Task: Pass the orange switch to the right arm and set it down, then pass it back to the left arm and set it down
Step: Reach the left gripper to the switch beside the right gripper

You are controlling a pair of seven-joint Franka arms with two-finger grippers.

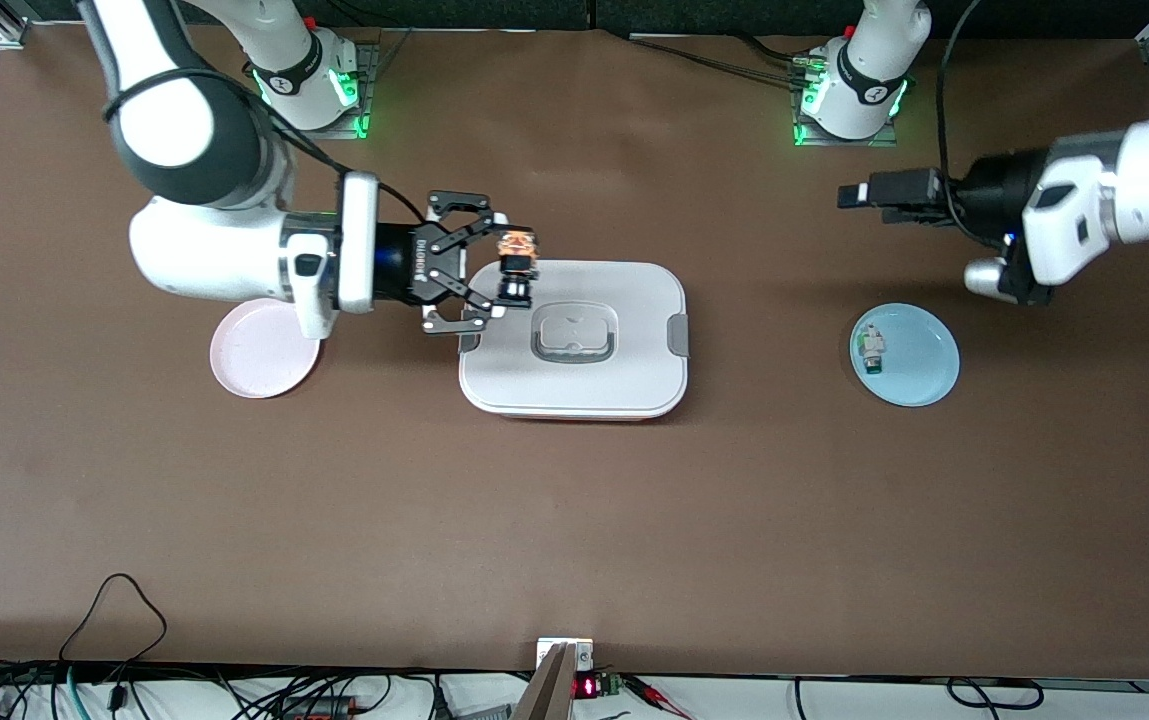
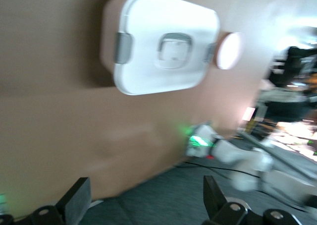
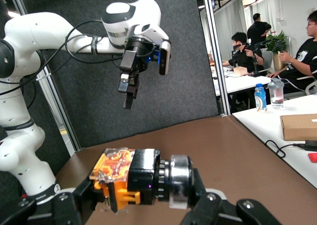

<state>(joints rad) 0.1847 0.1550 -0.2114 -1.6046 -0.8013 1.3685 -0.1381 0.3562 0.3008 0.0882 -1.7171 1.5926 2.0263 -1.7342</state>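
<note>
The orange switch [image 1: 517,265], black with an orange end and a round silver-ringed end, is held in the air by my right gripper [image 1: 506,268], shut on it. It hangs over the edge of the white box [image 1: 624,375] on the right arm's side. The right wrist view shows the switch [image 3: 138,178] lying crosswise in my right gripper [image 3: 141,202]. My left gripper [image 1: 872,194] hangs open and empty over the table between the left arm's base and the blue plate. In the left wrist view the left gripper [image 2: 144,200] is wide open, and the box [image 2: 148,71] lies far off.
A pink plate [image 1: 259,355] lies beside the box toward the right arm's end. A blue plate [image 1: 919,370] toward the left arm's end carries a small white-and-green component [image 1: 872,348]. The left gripper [image 3: 128,93] also shows far off in the right wrist view.
</note>
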